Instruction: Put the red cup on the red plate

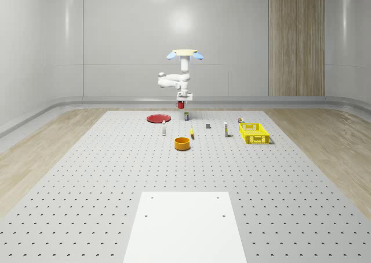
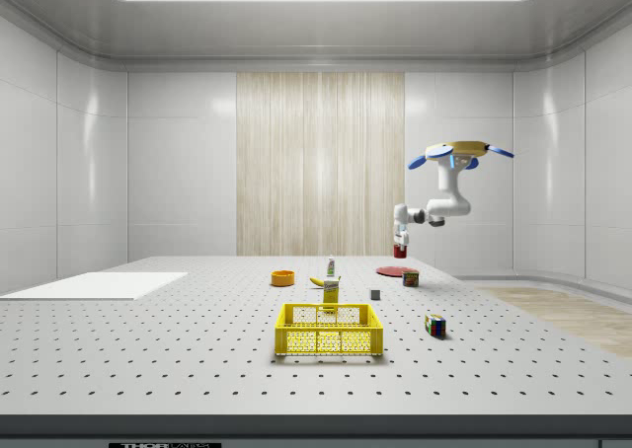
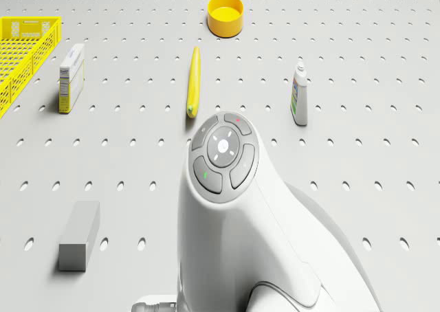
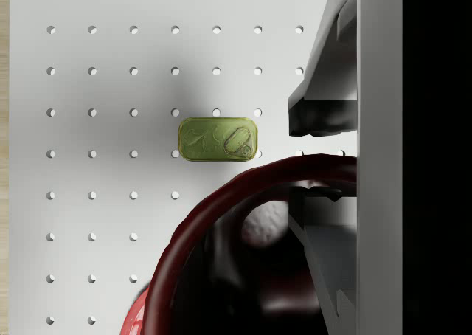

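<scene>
I hover over the far part of the perforated table (image 1: pixel 87 176), well above it, with my arm (image 1: pixel 171 80) bent down below the drone body (image 1: pixel 184 54). On the table nearer to the camera in the whole-scene view stand the yellow crate (image 1: pixel 254 132) to the right and the yellow bowl (image 1: pixel 182 143) near the middle — both well apart from my work.

The red plate (image 1: pixel 157 119) lies flat on the far table, to the whole-scene view's left of me and lower. This is the relation that matters: from my gripper (image 1: pixel 184 102) the plate lies left and down, and I judge I am not yet over its middle. In the side view the plate (image 2: pixel 394 269) is just below the cup (image 2: pixel 400 251).

The red cup (image 1: pixel 181 105) hangs in the air, upright, with its open mouth toward my wrist. My fingers (image 4: pixel 324 121) are closed on its rim (image 4: pixel 221 202) — one inside the wall, one outside — so the opening is only as wide as the wall.

Beside the cup, in the wrist view, lies a small green tin (image 4: pixel 219 139) on the table.
</scene>
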